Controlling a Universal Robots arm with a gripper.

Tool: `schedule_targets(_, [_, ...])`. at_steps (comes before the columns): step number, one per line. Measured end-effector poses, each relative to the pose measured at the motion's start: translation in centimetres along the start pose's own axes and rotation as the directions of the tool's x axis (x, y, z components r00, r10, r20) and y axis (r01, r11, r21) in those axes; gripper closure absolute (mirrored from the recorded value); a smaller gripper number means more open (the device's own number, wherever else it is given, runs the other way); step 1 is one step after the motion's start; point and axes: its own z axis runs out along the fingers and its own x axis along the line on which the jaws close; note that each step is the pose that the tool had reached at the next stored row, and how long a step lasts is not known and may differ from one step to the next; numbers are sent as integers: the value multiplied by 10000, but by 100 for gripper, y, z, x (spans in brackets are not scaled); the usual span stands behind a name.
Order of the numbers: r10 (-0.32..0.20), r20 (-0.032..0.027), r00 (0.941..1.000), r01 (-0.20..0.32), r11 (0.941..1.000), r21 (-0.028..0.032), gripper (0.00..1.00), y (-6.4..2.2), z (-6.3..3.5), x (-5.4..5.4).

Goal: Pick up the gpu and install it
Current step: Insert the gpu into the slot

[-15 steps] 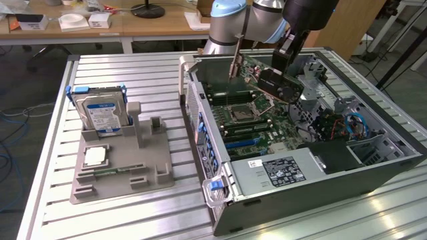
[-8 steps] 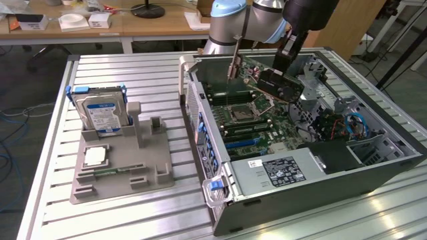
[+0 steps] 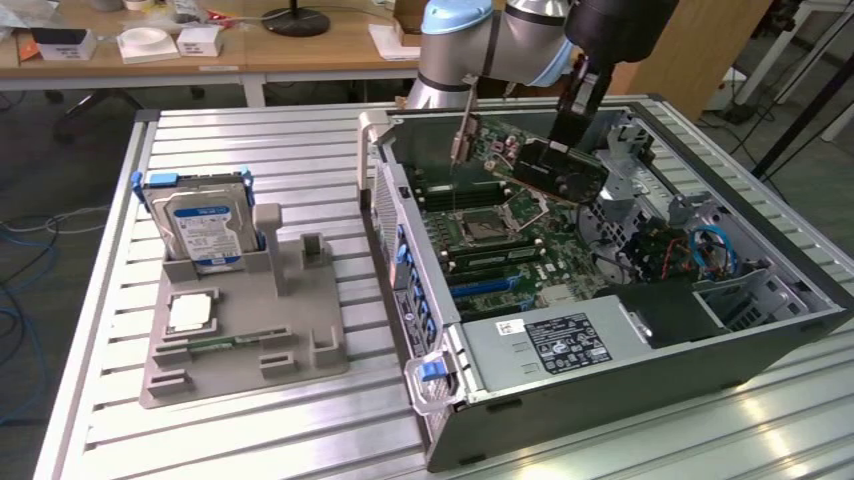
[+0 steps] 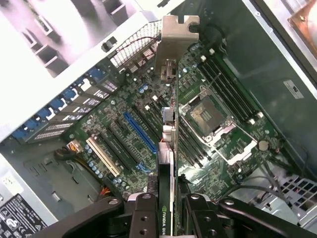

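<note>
Holding the gpu [image 3: 561, 168] clear above the motherboard [image 3: 534, 255], the gripper [image 3: 577, 112] pinches the card between its two fingers [image 4: 143, 213]. The card hangs over the motherboard, apart from it and not seated in any slot.

Doing this step well, as I judge it, means squaring the card before it goes lower. In the wrist view its edge crosses the motherboard at an angle to the long blue slot [image 4: 140, 131] and lies between that slot and the CPU socket [image 4: 208, 114]. The card's length should run along a slot and its contact edge should sit level with the motherboard, since a skewed descent could jam it or scrape nearby parts.

The gpu's long axis runs from the gripper out to the silvery end bracket [image 4: 176, 44], which points toward the perforated wall at the motherboard's edge. In the exterior view the card is tilted, not level with the motherboard.
</note>
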Motion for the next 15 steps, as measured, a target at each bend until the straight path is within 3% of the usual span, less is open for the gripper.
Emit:
schedule_targets(4, [-332,129,9994,332,9994,-73,74,-4,0,-3])
schedule_targets(7, [-462,364,9983,470,9987,-194,74,-6,1,-4])
schedule_targets(8, [-542,390,9978,550,9983,-198,74,-6,4,-5])
schedule_targets(11, [-966,377,9946,974,9950,-203,74,-7,14,-5])
schedule_targets(15, [-1691,349,9850,1699,9852,-223,74,-7,26,-4])
